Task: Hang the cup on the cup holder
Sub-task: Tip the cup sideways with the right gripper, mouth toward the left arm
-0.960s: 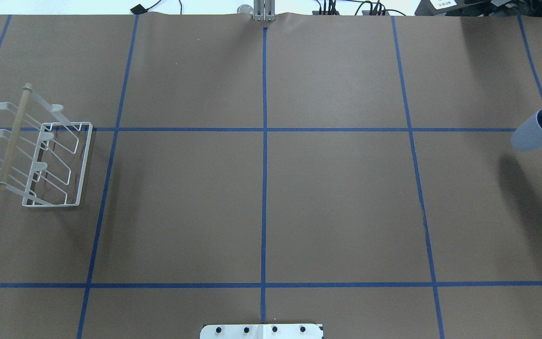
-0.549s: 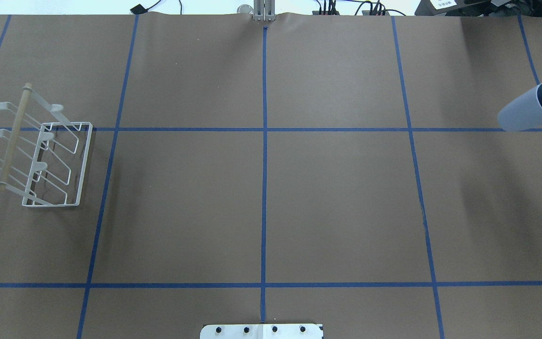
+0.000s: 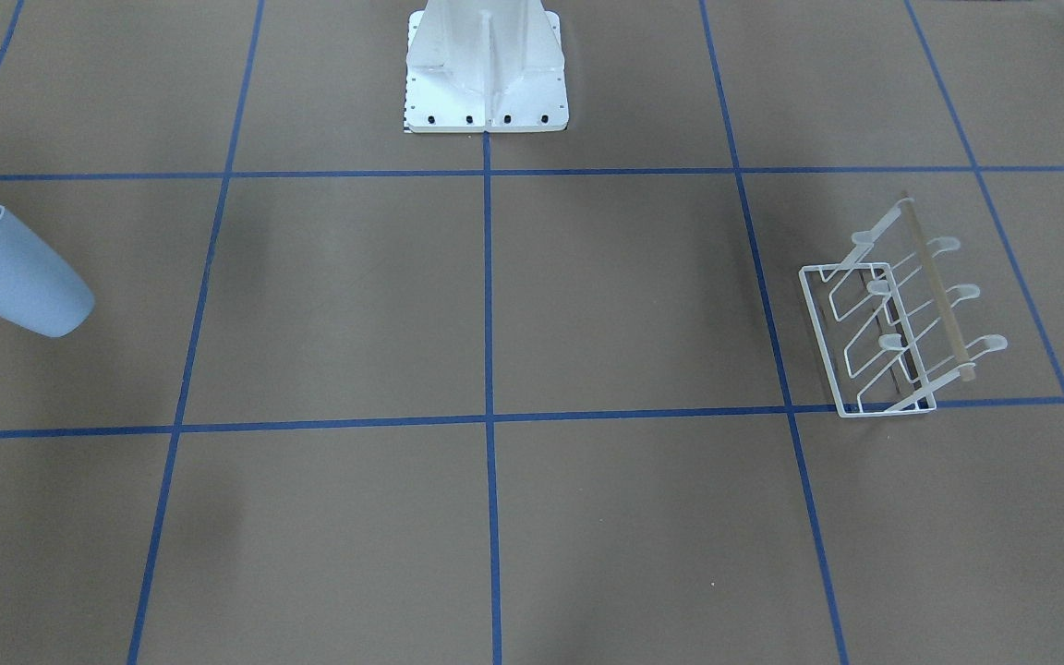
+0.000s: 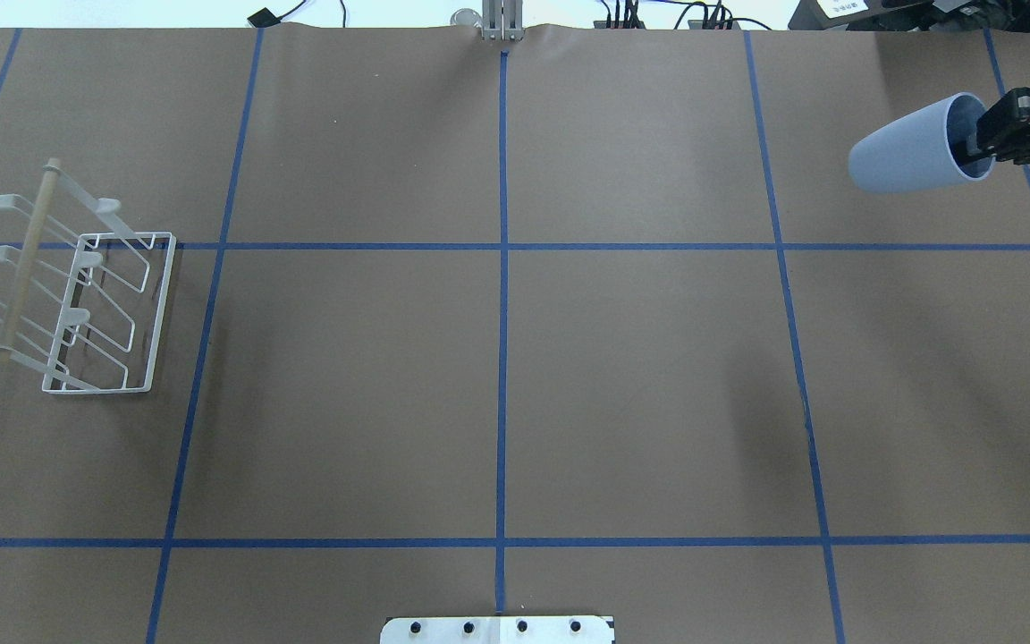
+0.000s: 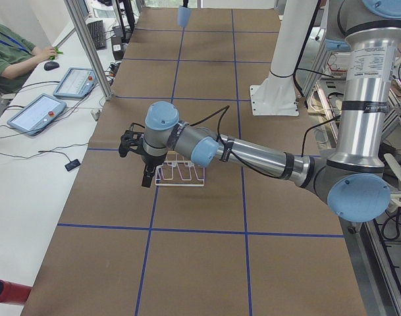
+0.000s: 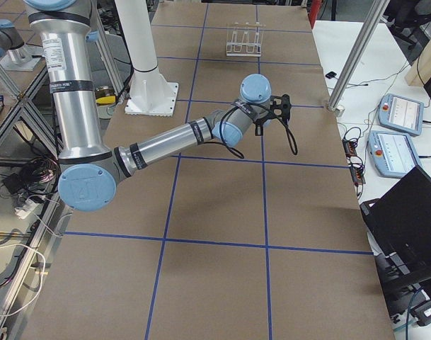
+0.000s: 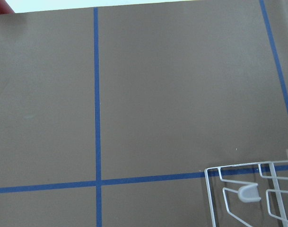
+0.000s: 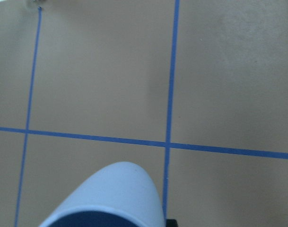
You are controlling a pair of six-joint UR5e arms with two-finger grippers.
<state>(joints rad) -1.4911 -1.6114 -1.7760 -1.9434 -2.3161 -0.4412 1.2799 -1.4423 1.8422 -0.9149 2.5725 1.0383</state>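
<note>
The pale blue cup hangs in the air over the table's far right, tilted on its side with its rounded base toward the table's middle. My right gripper is shut on its rim, one finger inside the mouth. The cup also shows in the front-facing view and the right wrist view. The white wire cup holder stands at the far left, its prongs bare; it also shows in the left wrist view. My left gripper hovers over the holder; it is wide open.
The white robot base stands at the table's near-middle edge. Blue tape lines grid the brown table. A metal post and cables sit at the far edge. An operator and tablets sit beyond it.
The right gripper has carried the cup leftward and toward the far edge in the overhead view, and the cup has turned closer to horizontal. The cup holder has not moved.
</note>
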